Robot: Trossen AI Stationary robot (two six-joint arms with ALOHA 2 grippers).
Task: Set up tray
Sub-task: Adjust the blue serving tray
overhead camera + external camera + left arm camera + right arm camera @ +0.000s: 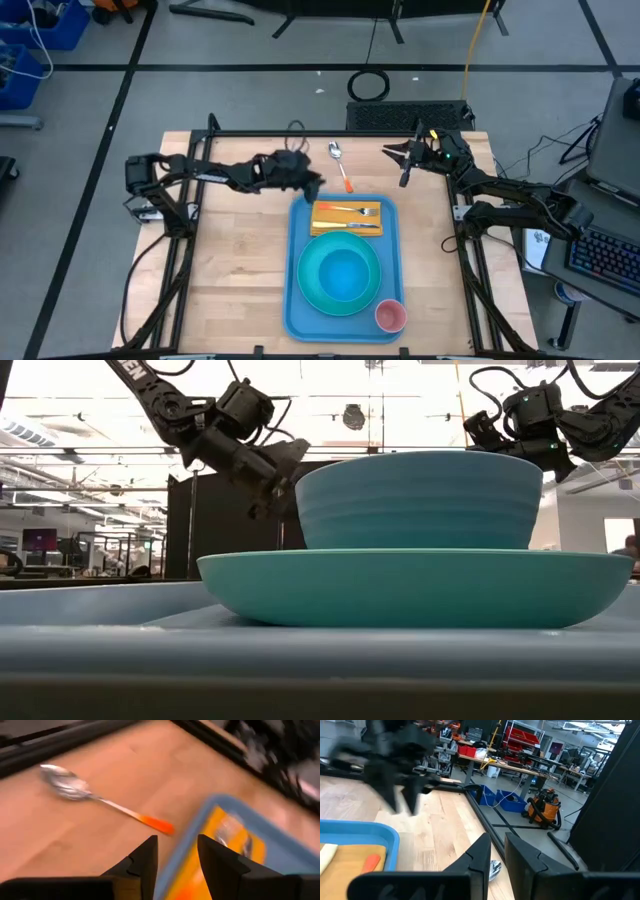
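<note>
Tray [296, 300] lies mid-table, long side running toward the far edge, carrying a turquoise plate [312, 290] with a bowl [345, 272] nested in it, a pink cup [390, 316] at the near right corner, and a yellow napkin [330, 211] at the far end with a fork [352, 211] across it. Spoon [340, 163] with orange handle lies on the bare wood just beyond the tray's far rim, not yet on board. Left gripper [176, 851] hangs over the tray's far left corner, fingers parted with a clear gap and nothing between them; the spoon is near it but untouched. Right gripper [496, 847] is parked high over the far right of the table, fingers drawn close together with a thin slit showing, holding nothing. Risks, as I judge them: the spoon is thin, flat and slick, so a pinch from above could skate off the handle or flick the bowl end sideways, off toward the table's far edge. The gripper sits so close to the tray rim that a low approach could clip it and shunt the whole tray, disturbing the stacked bowl and plate. If the spoon is lifted by the handle tip it may pivot and drop onto the fork or knock the napkin askew.
</note>
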